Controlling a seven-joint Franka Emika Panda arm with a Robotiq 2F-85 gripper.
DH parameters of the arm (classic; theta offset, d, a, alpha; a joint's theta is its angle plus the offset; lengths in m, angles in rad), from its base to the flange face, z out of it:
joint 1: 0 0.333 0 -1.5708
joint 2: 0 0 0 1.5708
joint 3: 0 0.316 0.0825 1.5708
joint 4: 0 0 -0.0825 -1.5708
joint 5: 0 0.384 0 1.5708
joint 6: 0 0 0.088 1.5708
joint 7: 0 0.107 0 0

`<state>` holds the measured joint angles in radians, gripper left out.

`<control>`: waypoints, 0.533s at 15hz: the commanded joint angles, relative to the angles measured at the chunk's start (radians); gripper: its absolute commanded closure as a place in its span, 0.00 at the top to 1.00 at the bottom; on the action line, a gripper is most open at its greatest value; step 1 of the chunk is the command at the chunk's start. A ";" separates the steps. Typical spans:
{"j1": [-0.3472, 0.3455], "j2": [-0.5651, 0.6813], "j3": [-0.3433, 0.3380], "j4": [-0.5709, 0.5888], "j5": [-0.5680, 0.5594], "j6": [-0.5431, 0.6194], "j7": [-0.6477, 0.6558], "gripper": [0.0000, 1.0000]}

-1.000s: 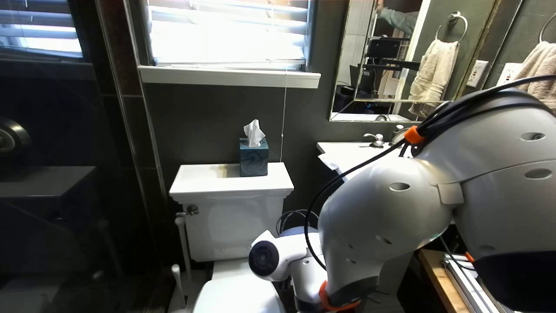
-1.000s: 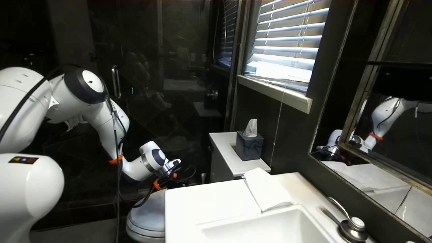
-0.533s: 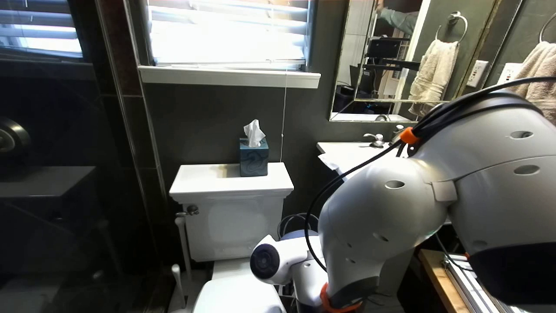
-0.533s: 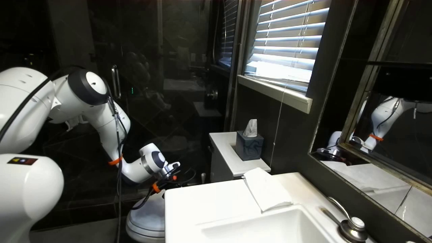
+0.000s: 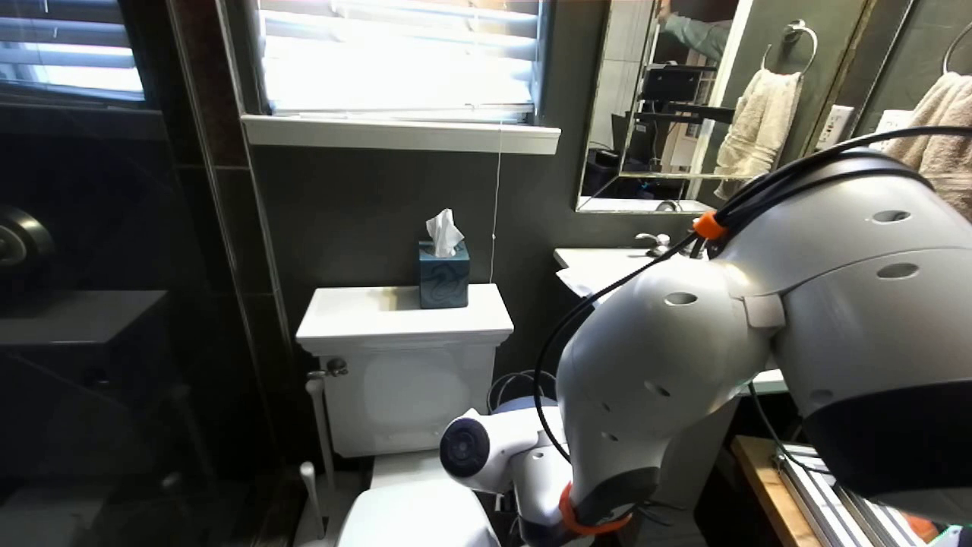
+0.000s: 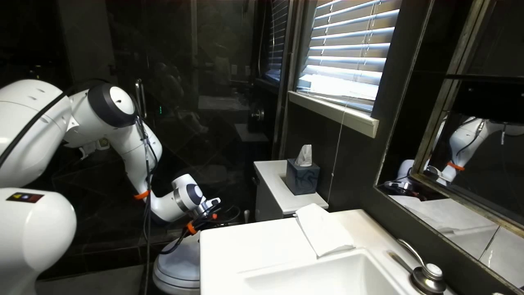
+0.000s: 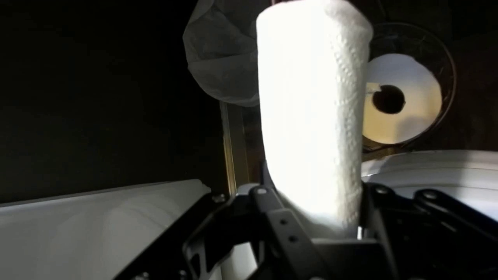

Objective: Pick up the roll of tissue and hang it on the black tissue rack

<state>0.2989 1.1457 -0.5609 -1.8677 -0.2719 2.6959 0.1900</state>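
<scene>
The gripper [image 7: 316,186], partly closed, pinches the roll of tissue [image 7: 307,101] between its fingers [image 7: 291,233], with the black tissue rack [image 7: 454,79] — another roll [image 7: 422,97] inside its wire outline — lying beyond, so the carry should be slow and the core aligned before release.

The arm [image 6: 93,126] I steer remotely is white, rounded, with dark bands [image 6: 103,107], orange ties [image 6: 142,194], black cables [image 5: 759,196], a yellow-marked label [image 6: 24,197] and a screw-studded black gripper [image 7: 316,186].
</scene>
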 commanded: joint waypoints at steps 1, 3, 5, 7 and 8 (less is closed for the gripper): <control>-0.040 -0.074 0.033 -0.055 -0.041 -0.027 -0.041 0.51; -0.052 -0.088 0.042 -0.068 -0.045 -0.032 -0.051 0.58; -0.066 -0.105 0.056 -0.084 -0.051 -0.038 -0.064 0.57; -0.080 -0.125 0.068 -0.105 -0.068 -0.031 -0.085 0.58; -0.086 -0.138 0.072 -0.120 -0.080 -0.027 -0.099 0.60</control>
<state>0.2454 1.0813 -0.5189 -1.9237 -0.3039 2.6729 0.1341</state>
